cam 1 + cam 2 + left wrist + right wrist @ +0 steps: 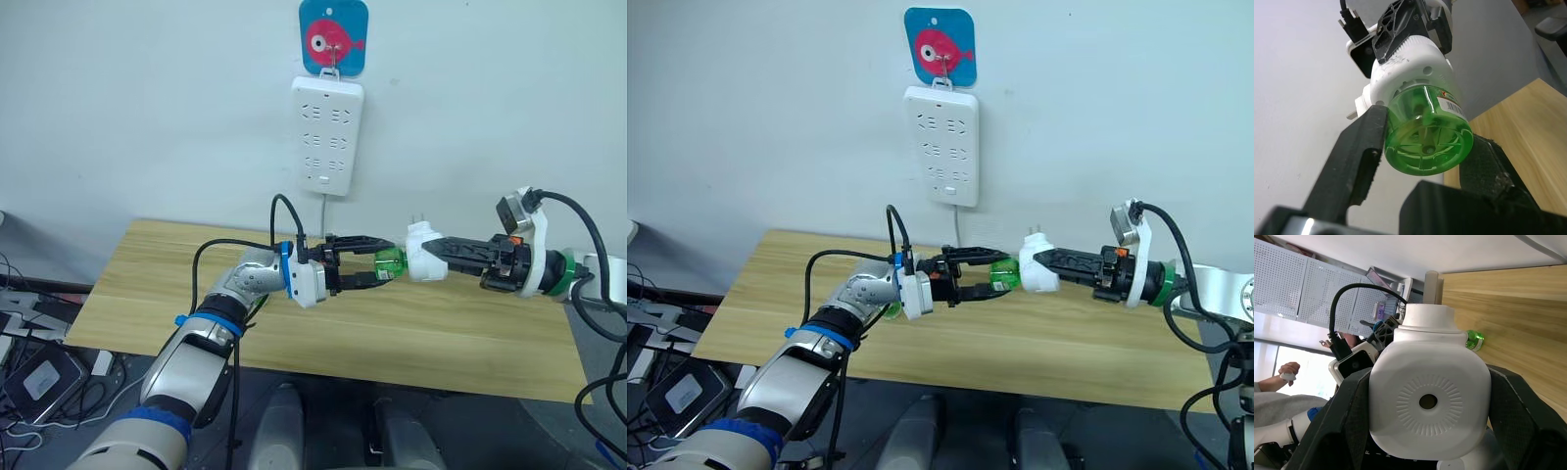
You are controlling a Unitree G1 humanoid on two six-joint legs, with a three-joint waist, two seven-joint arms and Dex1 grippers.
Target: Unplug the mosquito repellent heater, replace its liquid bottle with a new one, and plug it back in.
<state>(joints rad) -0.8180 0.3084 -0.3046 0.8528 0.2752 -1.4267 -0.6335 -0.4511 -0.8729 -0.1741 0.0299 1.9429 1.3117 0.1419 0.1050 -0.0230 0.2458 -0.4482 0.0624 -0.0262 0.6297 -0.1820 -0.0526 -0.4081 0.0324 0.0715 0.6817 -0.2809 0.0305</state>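
Observation:
The white mosquito repellent heater (421,257) hangs in the air over the table, with my right gripper (439,251) shut on its sides. Its two plug prongs point up and back toward the wall. The round vent hole (1426,402) faces the right wrist camera. A green liquid bottle (1426,132) sticks out of the heater's other end. My left gripper (380,262) is shut on this bottle, its fingers (1359,156) pressing on the bottle's two sides. Another small green bottle (1474,340) lies on the table behind my left arm.
A long white power strip (327,137) hangs on the wall under a blue hook plate with a red fish (333,37). The wooden table (470,333) runs below both arms. A person's hand (1286,372) shows far off in the right wrist view.

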